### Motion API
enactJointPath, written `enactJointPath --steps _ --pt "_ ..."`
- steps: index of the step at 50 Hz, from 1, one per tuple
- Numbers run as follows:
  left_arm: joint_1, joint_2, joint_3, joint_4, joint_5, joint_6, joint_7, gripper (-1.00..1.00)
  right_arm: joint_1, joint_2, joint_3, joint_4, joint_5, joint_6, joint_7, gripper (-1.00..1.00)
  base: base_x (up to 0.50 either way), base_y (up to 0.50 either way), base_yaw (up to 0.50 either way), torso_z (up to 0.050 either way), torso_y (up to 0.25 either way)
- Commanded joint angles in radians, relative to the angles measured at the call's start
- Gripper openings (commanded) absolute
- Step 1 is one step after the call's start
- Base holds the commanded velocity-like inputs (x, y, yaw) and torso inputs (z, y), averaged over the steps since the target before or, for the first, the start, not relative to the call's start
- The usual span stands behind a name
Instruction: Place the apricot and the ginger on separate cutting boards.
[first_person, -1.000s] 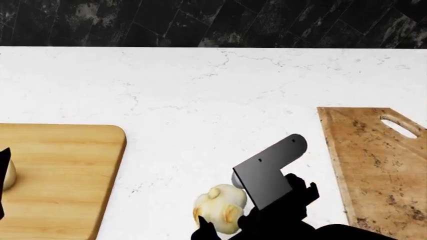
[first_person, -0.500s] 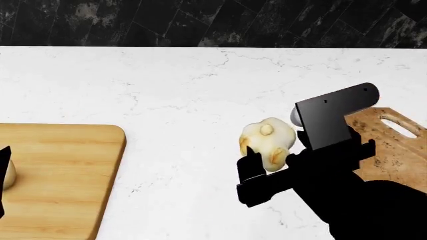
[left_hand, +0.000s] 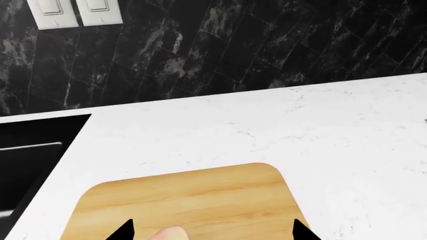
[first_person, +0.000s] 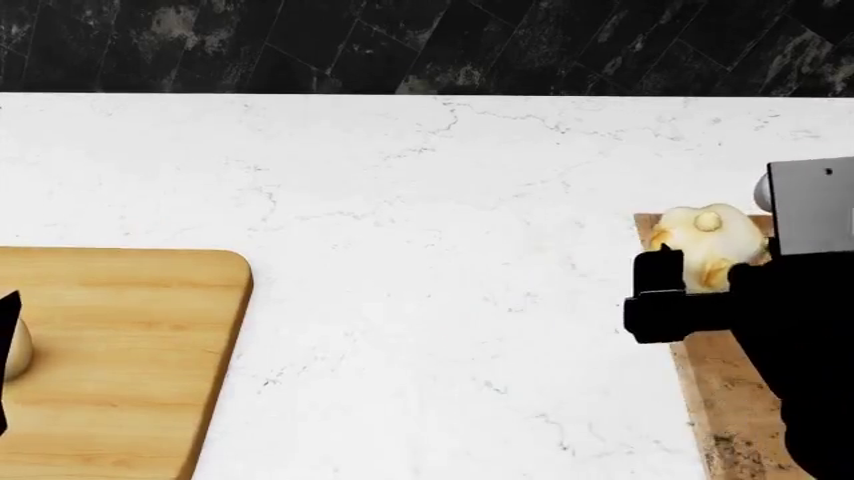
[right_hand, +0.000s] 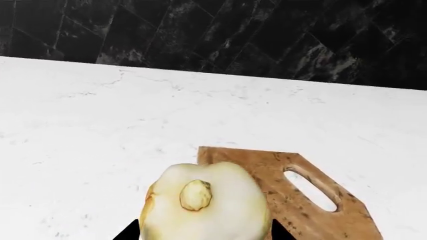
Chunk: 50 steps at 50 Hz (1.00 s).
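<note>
Gripping the ginger (first_person: 703, 246), the right gripper (first_person: 714, 290) has its jaws closed on the root, held in the air at the far-left corner of the reddish-brown board (right_hand: 300, 200). Release not done. Left gripper (left_hand: 210, 231) sits spread open over the blond board (left_hand: 193, 200), apricot (left_hand: 175, 234) between its fingers, apparently resting there. Remaining: lower ginger, let go.

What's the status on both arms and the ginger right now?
Right gripper shut on ginger, held above the far-left corner of the brown board. Left gripper open around apricot on blond board. Nothing in the way.
</note>
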Motion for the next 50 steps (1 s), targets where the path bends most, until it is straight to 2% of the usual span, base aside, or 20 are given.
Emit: enactJointPath --steps 1,32,33,50 --pt "-0.014 0.011 0.015 -0.007 0.01 -0.004 0.002 1.0 0.017 0.02 -0.009 0.149 -0.111 -0.083 -0.025 -1.0 0.0 0.0 0.0 0.0 0.0" --pt "0.003 0.005 0.008 -0.004 0.006 0.004 0.006 1.0 -0.041 0.036 -0.003 0.212 -0.114 -0.099 -0.03 -1.0 0.0 0.0 0.0 0.0 0.0" --pt "-0.003 0.01 0.013 -0.007 0.01 0.002 0.007 1.0 -0.039 0.036 -0.002 0.21 -0.114 -0.097 -0.029 1.0 0.0 0.0 0.0 0.0 0.0" --pt "-0.017 0.009 0.017 -0.005 -0.002 -0.004 -0.001 1.0 -0.001 0.052 0.027 0.138 -0.094 -0.075 0.002 1.0 0.0 0.0 0.0 0.0 0.0"
